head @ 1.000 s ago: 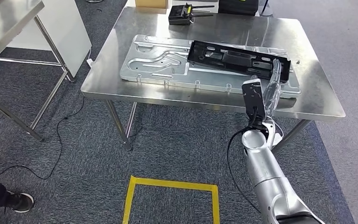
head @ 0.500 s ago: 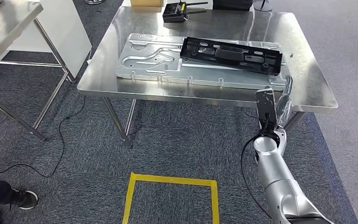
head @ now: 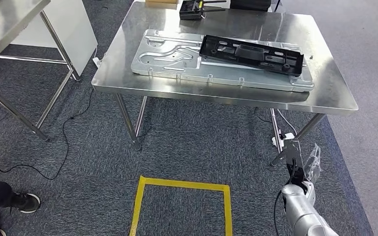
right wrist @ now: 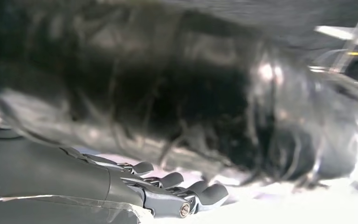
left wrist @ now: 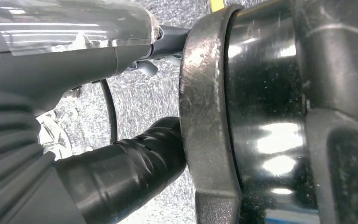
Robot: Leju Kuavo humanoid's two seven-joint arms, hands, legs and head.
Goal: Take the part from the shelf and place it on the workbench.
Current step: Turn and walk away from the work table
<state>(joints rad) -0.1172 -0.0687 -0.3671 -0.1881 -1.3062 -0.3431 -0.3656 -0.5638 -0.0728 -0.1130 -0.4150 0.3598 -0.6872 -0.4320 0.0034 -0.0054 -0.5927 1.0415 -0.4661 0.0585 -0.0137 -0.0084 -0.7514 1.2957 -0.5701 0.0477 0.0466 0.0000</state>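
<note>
Workbench | black part on it | right robot hand well apart, below

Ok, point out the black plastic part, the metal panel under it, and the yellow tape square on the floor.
black plastic part (head: 252,53), head view, its middle section.
metal panel (head: 170,58), head view, bare embossed end.
yellow tape square (head: 183,184), head view, far edge.

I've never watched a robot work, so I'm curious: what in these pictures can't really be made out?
- Right hand: head view shows it from behind, so its fingers are hidden.
- Right wrist view: motion blur smears everything beyond the fingers.
- Left hand: left wrist view, glossy black robot parts hide its grasp.
- Black device on the workbench: cut off by the head view's top edge.
</note>
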